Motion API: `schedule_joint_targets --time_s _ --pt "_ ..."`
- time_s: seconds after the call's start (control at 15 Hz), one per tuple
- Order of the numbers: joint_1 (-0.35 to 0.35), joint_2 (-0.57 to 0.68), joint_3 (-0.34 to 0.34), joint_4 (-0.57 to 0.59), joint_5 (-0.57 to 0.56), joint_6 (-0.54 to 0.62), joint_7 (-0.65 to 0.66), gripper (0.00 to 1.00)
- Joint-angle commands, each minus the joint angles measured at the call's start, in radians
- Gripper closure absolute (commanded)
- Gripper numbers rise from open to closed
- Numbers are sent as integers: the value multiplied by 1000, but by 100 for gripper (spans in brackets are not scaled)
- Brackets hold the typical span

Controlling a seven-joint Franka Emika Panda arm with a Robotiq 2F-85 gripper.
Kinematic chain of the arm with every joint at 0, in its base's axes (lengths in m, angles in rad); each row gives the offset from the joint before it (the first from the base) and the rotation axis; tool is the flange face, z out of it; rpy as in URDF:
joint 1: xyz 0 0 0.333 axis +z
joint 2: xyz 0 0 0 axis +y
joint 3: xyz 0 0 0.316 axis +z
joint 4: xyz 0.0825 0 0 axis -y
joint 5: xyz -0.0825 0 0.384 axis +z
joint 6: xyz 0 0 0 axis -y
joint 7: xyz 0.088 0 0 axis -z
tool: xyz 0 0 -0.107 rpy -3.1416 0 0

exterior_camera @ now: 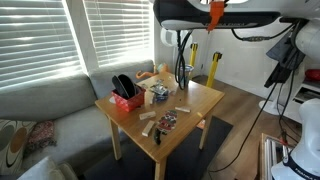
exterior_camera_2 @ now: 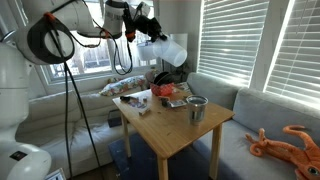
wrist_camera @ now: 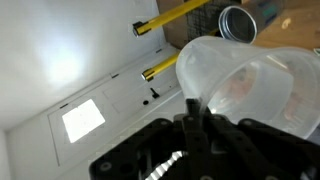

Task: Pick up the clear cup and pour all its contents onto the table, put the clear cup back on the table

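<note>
The claw is closed on the clear cup and holds it high above the bench, off the bench's far side. In that exterior view the cup is tipped over, but which way its mouth faces is hard to make out.

In the wrist view one dark finger crosses the cup wall. The finger opposite is hidden behind the cloudy plastic. A faint pinkish patch shows through the wall, and it cannot be told whether anything is inside.

In an exterior view the arm is cut off by the top edge above the bench. The claw cannot be picked out there, and the cup only in part.

On the bench:
- The greyish cup stands upright near one edge. In the wrist view its rim and part of its side show, from above.
- The black-and-red container stands at the corner beside the sofa.
- A few pale sticks lie near the front corner, with dark packets just beside them. Both are too small to describe.

Two yellow bars cross the wrist view. Their right ends are cut off or hidden behind the cup.
</note>
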Motion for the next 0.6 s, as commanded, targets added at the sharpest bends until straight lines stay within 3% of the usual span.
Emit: schedule_joint_targets --time_s 0.0,0.13,0.2,0.4,0.53 --pt "-17 -72 22 -79 57 178 98 99" --pt "-29 -59 23 -49 130 221 89 99" --pt "-12 -36 4 -35 74 182 68 96" --pt "-16 -37 7 -35 103 204 74 99" --pt "-20 -51 13 -59 95 338 175 99"
